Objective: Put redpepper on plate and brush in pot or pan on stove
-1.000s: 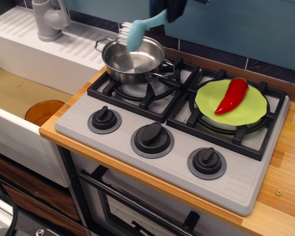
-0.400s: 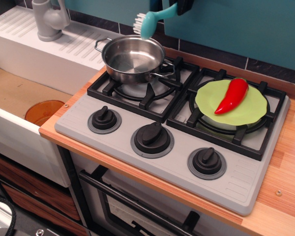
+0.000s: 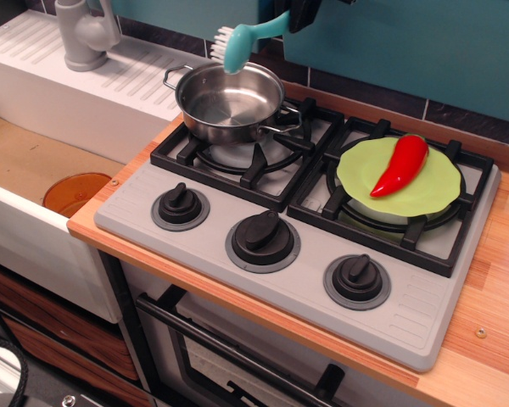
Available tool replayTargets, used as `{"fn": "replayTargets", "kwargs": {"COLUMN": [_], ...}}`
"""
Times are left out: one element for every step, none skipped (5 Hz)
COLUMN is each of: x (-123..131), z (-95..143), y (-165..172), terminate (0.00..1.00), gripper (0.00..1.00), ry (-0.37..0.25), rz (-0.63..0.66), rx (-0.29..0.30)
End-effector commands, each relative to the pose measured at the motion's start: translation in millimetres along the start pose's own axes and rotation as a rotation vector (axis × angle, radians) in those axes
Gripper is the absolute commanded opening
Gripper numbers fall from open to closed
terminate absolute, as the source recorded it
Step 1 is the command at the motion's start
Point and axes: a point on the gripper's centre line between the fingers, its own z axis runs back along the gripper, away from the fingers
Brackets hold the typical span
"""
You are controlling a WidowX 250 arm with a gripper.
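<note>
The fingers of the gripper (image 3: 302,15) are pinched on the handle end of the brush (image 3: 242,42), though only their dark lower part shows at the top edge of the picture, so the exact hold is hard to read. The arm comes in from above and is almost wholly out of view; just this black tip hangs in front of the teal wall panel, above the rear of the stove (image 3: 301,254). The brush slants down and to the left from the grip, its light-blue handle leading to a rounded head with white bristles facing left. The head hangs in the air just above the far rim of the pot (image 3: 231,103), not touching it as far as can be told. The pot is shiny steel with shallow straight sides and thin wire loop handles, and it sits on the left burner grate with nothing inside it. On the right burner grate lies the lime-green plate (image 3: 433,195), and the redpepper (image 3: 400,165) rests on it, glossy and curved, its pointed tip toward the front left and its broader end toward the back right. Three black knobs (image 3: 262,234) line the grey front panel. To the left stands a grey faucet (image 3: 85,34) beside a sink basin with an orange bowl in it.
</note>
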Motion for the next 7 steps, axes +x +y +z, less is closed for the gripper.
{"fn": "replayTargets", "kwargs": {"x": [-9, -11, -10, -11, -13, -17, -27], "z": [16, 11, 13, 15, 24, 32, 36], "y": [5, 10, 13, 10, 3, -9, -34], "terminate": [0.00, 0.00, 0.00, 0.00, 0.00, 0.00, 0.00], "gripper": [0.00, 0.00, 1.00, 1.00, 1.00, 1.00, 1.00], "ry": [-0.112, -0.134, -0.135, -0.135, -0.124, -0.119, -0.126], "rz": [0.010, -0.005, -0.019, -0.018, -0.012, -0.004, 0.020], "rx": [-0.004, -0.014, -0.012, -0.018, -0.013, -0.006, -0.002]}}
